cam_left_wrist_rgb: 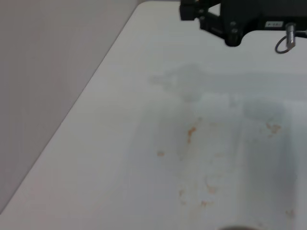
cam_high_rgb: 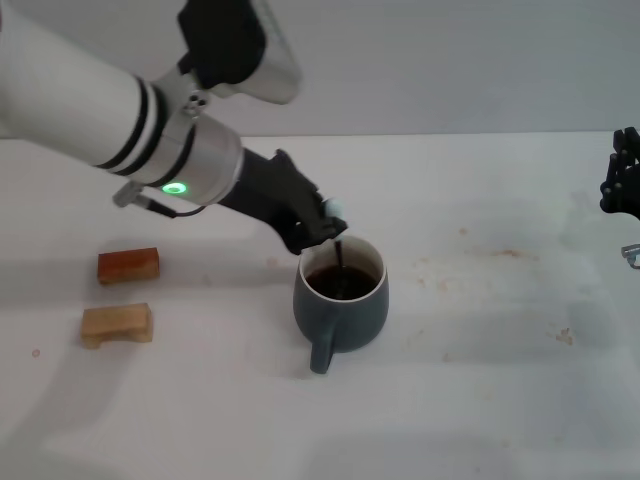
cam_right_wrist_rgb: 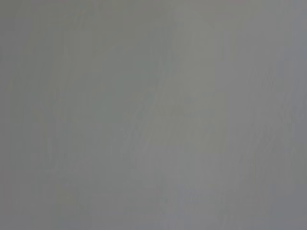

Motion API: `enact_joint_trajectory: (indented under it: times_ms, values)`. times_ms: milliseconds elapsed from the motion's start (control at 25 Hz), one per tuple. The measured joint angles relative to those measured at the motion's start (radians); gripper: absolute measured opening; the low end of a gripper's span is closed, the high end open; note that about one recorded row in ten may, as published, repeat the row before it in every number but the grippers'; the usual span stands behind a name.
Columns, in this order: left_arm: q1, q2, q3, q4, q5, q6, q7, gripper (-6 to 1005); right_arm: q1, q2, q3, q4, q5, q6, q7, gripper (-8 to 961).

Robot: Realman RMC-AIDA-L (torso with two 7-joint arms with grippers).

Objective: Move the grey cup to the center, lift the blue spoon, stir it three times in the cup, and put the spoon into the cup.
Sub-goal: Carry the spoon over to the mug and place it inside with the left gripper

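My left gripper (cam_high_rgb: 328, 225) grips the blue spoon (cam_high_rgb: 341, 250), bowl down inside the grey cup (cam_high_rgb: 341, 298) near the bench centre. Risk: sideways stirring force against the rim tips the cup. Right gripper (cam_high_rgb: 622, 185) parks at the right edge.

- Grey cup (cam_high_rgb: 341, 305): dark slate, upright, dark inside, loop handle toward the viewer.
- Blue spoon (cam_high_rgb: 341, 255): pale tip above the cup's rim, stem dipping steeply inside the cup.
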Motion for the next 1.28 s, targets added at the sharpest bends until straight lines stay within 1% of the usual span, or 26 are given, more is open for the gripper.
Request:
enact_joint_trajectory:
  times_ms: [80,200,320,360,480,520,560,600,640,680,720,760,840,920,960,1080,1160,1200,1280]
  values:
    - [0.005,0.0,-0.006,-0.002,0.0,-0.004,0.0,142,0.0,0.0,0.0,0.0,0.0,0.0,0.0,49]
    - [0.041,0.001,-0.022,-0.024,0.006,-0.027,0.0,142,0.0,-0.001,0.0,0.0,0.0,0.0,0.0,49]
    - [0.055,0.001,-0.023,-0.035,0.007,-0.036,-0.003,142,0.002,-0.002,0.0,-0.001,0.0,0.0,0.0,49]
    - [0.073,0.001,-0.023,-0.05,0.008,-0.046,-0.007,142,0.003,-0.002,0.0,-0.002,0.0,0.0,0.0,49]
    - [0.073,0.001,-0.023,-0.05,0.008,-0.046,-0.007,142,0.004,-0.003,0.0,-0.003,0.0,0.0,0.0,50]
    - [0.125,-0.003,-0.005,-0.119,0.008,-0.066,-0.033,142,0.004,-0.003,0.0,-0.003,0.0,0.0,0.0,50]
    - [0.125,-0.003,-0.005,-0.119,0.008,-0.066,-0.033,142,0.006,-0.003,0.0,-0.003,0.0,0.0,0.0,50]
    - [0.154,-0.004,0.026,-0.166,0.007,-0.07,-0.053,142,0.008,-0.004,0.0,-0.005,0.0,0.0,0.0,50]
    - [0.154,-0.004,0.026,-0.166,0.007,-0.07,-0.053,142,0.008,-0.004,0.0,-0.005,0.0,0.0,0.0,50]
    - [0.181,-0.005,0.066,-0.219,0.004,-0.07,-0.079,142,0.01,-0.004,0.0,-0.005,0.0,0.0,0.0,50]
    - [0.181,-0.005,0.066,-0.219,0.004,-0.07,-0.079,141,0.01,-0.004,0.0,-0.005,0.0,0.0,0.0,50]
    - [0.191,-0.006,0.089,-0.242,0.003,-0.07,-0.092,140,0.011,-0.004,0.0,-0.006,0.0,0.0,0.0,50]
    - [0.191,-0.006,0.089,-0.242,0.003,-0.07,-0.092,139,0.012,-0.004,0.0,-0.006,0.0,0.0,0.0,50]
    - [0.203,-0.008,0.153,-0.293,-0.001,-0.065,-0.127,141,0.012,-0.004,0.0,-0.006,0.0,0.0,0.0,50]
    - [0.201,-0.009,0.165,-0.299,-0.003,-0.061,-0.132,144,0.012,-0.004,0.0,-0.007,0.0,0.0,0.0,50]
    - [0.199,-0.009,0.175,-0.303,-0.006,-0.056,-0.135,154,0.013,-0.004,-0.001,-0.008,-0.002,0.0,0.0,50]
    - [0.167,-0.009,0.196,-0.282,-0.014,-0.013,-0.141,161,0.013,-0.004,-0.001,-0.008,-0.003,0.0,0.0,49]
    - [0.143,-0.009,0.196,-0.248,-0.015,0.026,-0.14,164,0.013,-0.004,-0.002,-0.008,-0.004,0.0,0.0,49]
    - [0.143,-0.009,0.196,-0.248,-0.015,0.026,-0.14,170,0.011,-0.003,-0.005,-0.008,-0.004,0.0,0.0,49]
